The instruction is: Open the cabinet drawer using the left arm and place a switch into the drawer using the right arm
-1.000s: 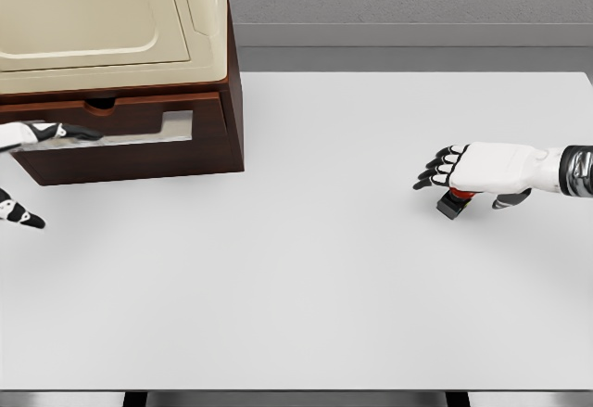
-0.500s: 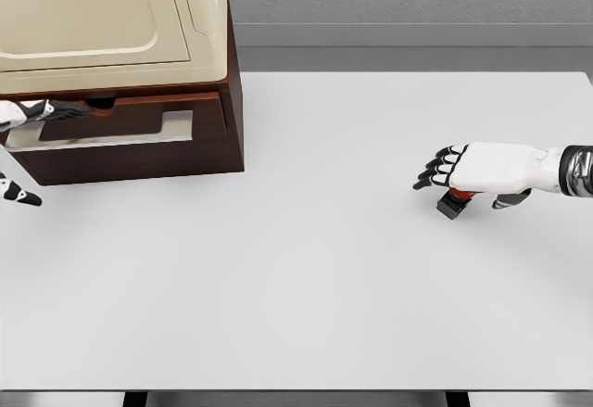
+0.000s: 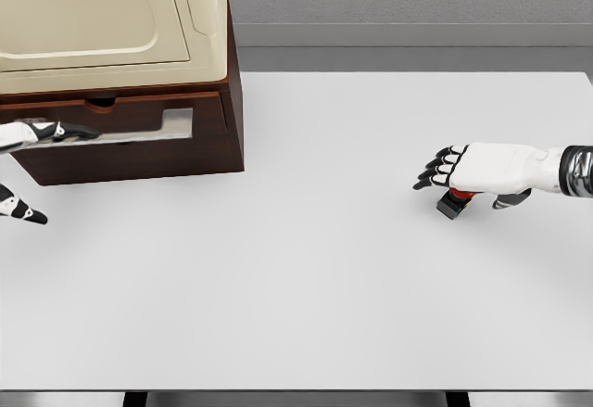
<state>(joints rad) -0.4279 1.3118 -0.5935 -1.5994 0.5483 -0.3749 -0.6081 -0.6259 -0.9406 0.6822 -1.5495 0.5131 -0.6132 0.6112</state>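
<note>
The left robot hand [image 3: 28,133], fingers extended, reaches the drawer [image 3: 120,129] front at the table's [image 3: 306,268] far left corner; the right robot hand [image 3: 463,173], fingers loosely spread, covers the switch [image 3: 453,204] near the right edge.

We found most of the tabletop [image 3: 306,296] bare, from its front edge to its far right corner, giving either hand wide passage. The brown cabinet [image 3: 130,152] with its cream top blocked the far left corner. Its drawer [image 3: 111,133] was still shut, with our left hand [image 3: 32,133] against it at the left edge. Near the right edge our right hand [image 3: 473,173] hung over the switch [image 3: 454,203].
</note>
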